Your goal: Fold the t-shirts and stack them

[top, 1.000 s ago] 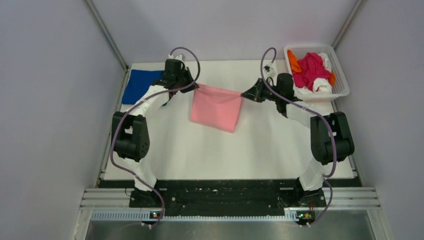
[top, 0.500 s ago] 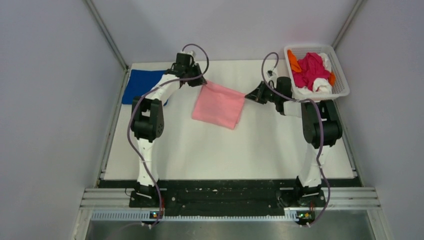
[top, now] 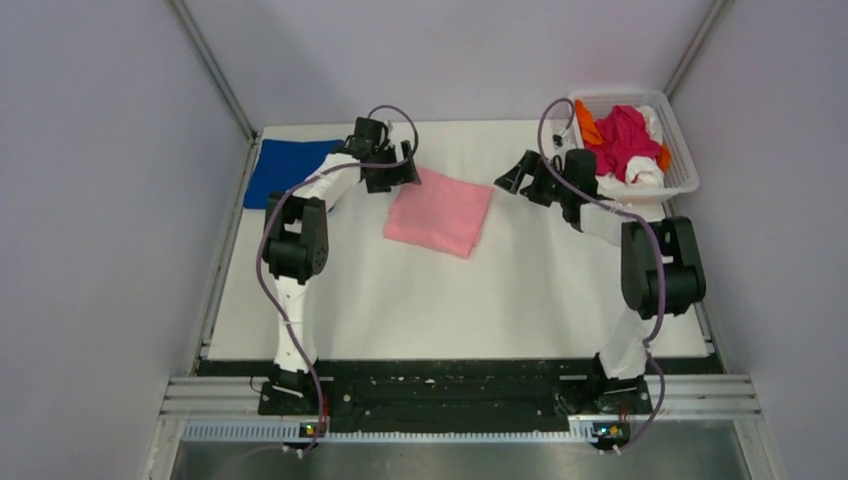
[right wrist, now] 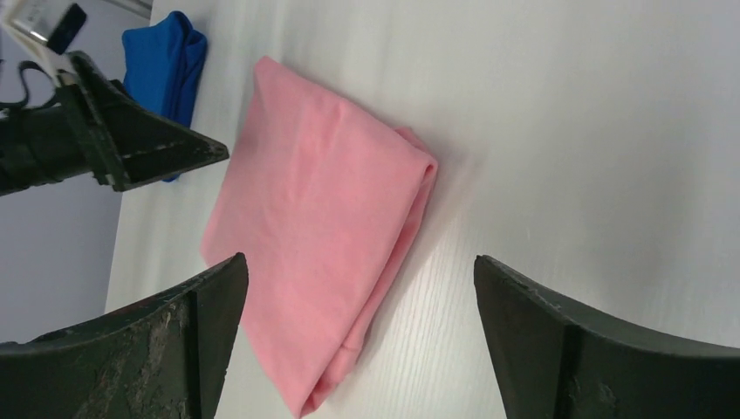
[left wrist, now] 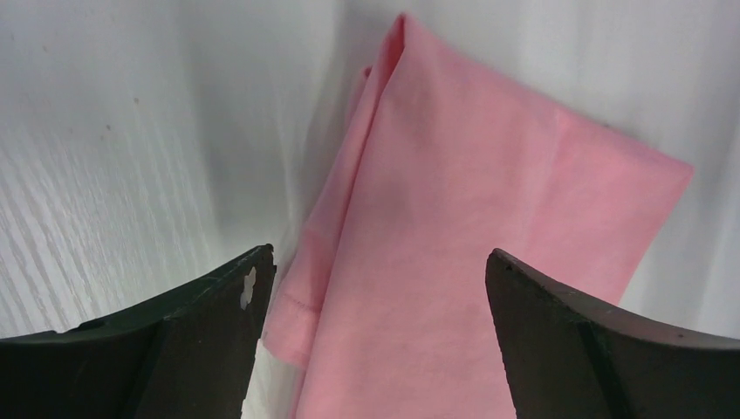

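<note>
Over the last second both claws had let go of the far edge of the pink t-shirt (top: 440, 210), which had gone from hanging stretched between them to lying folded flat on the surface (top: 450, 310). The left claw (top: 403, 175) stood with its jaws wide apart and empty, low over the shirt's far left corner. The right claw (top: 513, 180), equally spread and empty, had drawn a little clear of the far right corner. The shirt lay between the two, nearly square and slightly skewed to the surface's edges. Its thick folded edge faced the right claw in the right wrist view. The folded blue t-shirt (top: 280, 170) sat in the far left corner, on the other side of the left arm from the pink one and well apart from it. The remaining magenta, orange and white shirts were heaped in the basket (top: 683, 150) at the far right. If the pink shirt was next to go onto the blue, it would have to travel leftward, and the left arm was clearly nearer to both.
</note>
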